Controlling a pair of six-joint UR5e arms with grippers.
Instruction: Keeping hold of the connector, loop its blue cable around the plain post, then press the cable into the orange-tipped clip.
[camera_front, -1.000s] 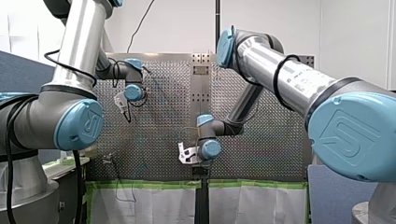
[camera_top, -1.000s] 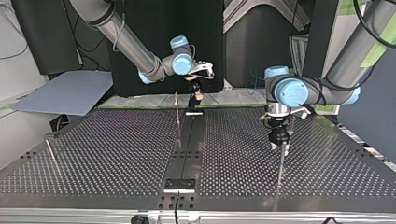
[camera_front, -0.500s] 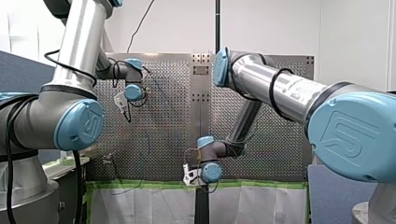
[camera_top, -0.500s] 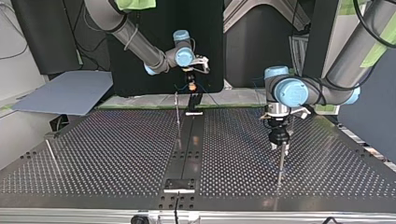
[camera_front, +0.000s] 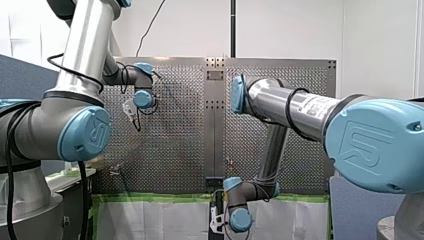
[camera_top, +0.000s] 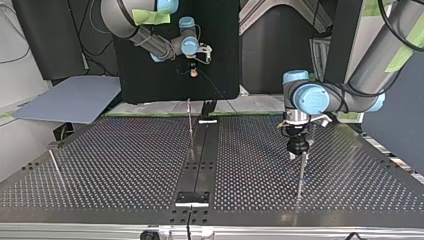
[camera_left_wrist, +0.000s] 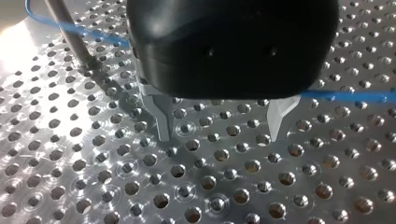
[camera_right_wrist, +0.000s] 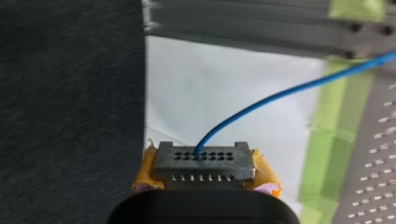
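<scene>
My right end effector (camera_right_wrist: 204, 176), clamped on the grey connector (camera_right_wrist: 204, 158), hangs off the surface (camera_top: 125, 165) at the thin post's (camera_top: 190, 120) twelve o'clock, top view. Rounding it wants firm grip and taut blue cable (camera_right_wrist: 299, 88); my left end effector (camera_left_wrist: 219, 123) gapes empty.

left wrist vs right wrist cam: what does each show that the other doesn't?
Left wrist only: my left gripper, open and empty above the holes, and the post off to one side of it. Right wrist only: the connector clamped between yellow pads, with green tape ahead. Both: the blue cable and the perforated table.
</scene>
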